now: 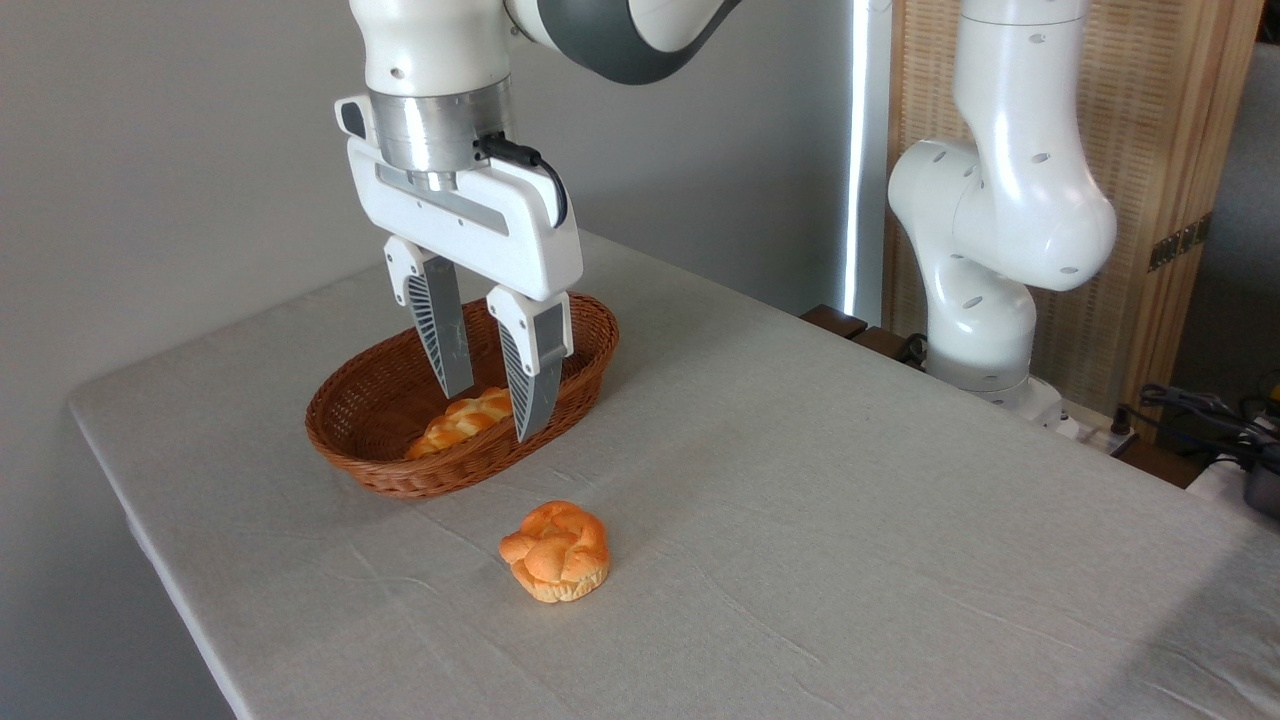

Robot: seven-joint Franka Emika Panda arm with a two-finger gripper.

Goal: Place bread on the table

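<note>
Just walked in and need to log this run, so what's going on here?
A robot arm hangs its gripper with fingers apart over a wicker basket on the table. A braided loaf of bread lies in the basket, not gripped. A round bun sits on the cloth in front of the basket. Nothing is lifted out yet.

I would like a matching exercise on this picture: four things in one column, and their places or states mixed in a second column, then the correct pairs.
Things:
1. loaf
2. bun
3. basket
4. pincer

Places or states:
A. open, above the basket
B. lying inside the basket
C. brown wicker, on the table
D. on the cloth, in front of the basket

Pairs: 1-B, 2-D, 3-C, 4-A
</note>
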